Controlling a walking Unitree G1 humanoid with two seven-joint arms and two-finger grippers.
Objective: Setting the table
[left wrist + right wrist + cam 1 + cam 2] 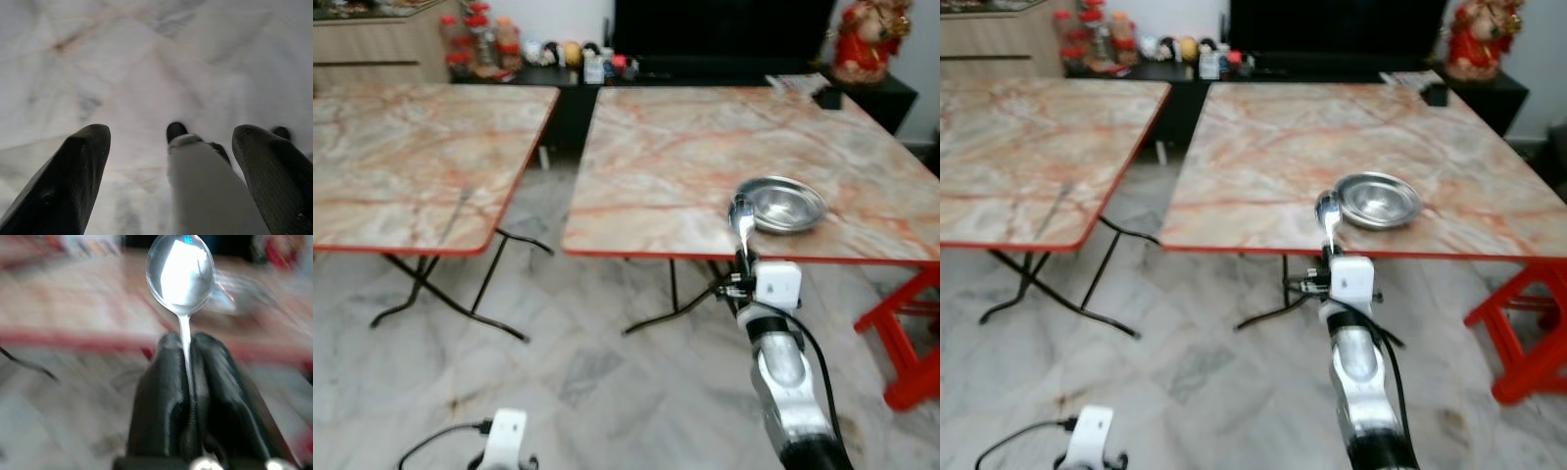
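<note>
My right gripper (pixel 185 382) is shut on the handle of a shiny metal spoon (pixel 182 271), whose bowl points up and forward. In the left eye view the spoon (pixel 741 217) is held just before the front edge of the right marble-patterned table (pixel 685 166), close to a steel bowl (pixel 785 205) that sits near that edge. My left gripper (pixel 171 171) hangs low over the floor with its fingers (pixel 63 186) spread open and nothing between them.
A second marble-patterned folding table (pixel 411 157) stands on the left, with a gap between the two. A red stool (pixel 911 333) stands at the right. A dark cabinet (pixel 705 69) with jars and a red figurine (pixel 869 39) lines the back wall.
</note>
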